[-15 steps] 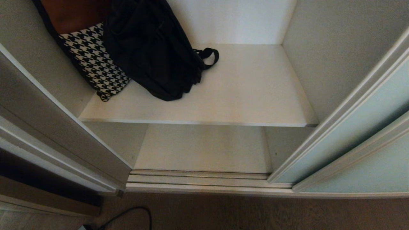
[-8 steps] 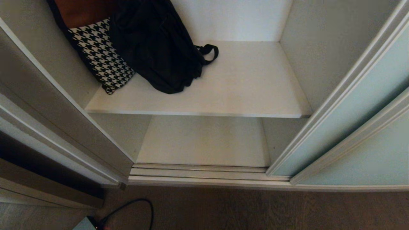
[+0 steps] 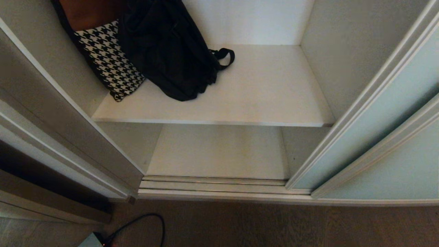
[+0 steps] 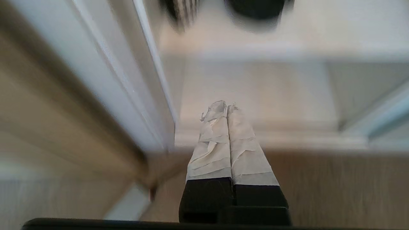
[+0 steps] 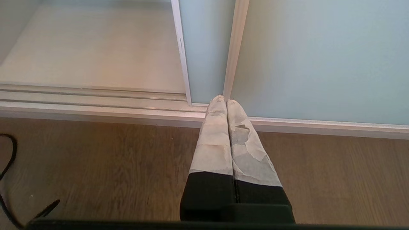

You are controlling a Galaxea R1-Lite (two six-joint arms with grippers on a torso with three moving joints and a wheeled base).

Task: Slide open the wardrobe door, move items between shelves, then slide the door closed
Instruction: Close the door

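Note:
The sliding wardrobe door, pale blue-green glass in a cream frame, stands slid to the right, and the wardrobe is open. A black bag with a strap loop leans at the back left of the upper white shelf. The lower shelf is bare. My left gripper is shut on nothing, low over the wooden floor in front of the opening. My right gripper is shut and empty, parked above the floor before the door's bottom rail. Neither gripper shows in the head view.
A black-and-white houndstooth bag and a brown item lean against the wardrobe's left wall behind the black bag. The grooved floor track runs along the threshold. A black cable loops on the wooden floor at the left.
The whole head view shifted early on, so the camera moved. The black bag and houndstooth bag kept their places on the shelf. The left wrist view is smeared by motion.

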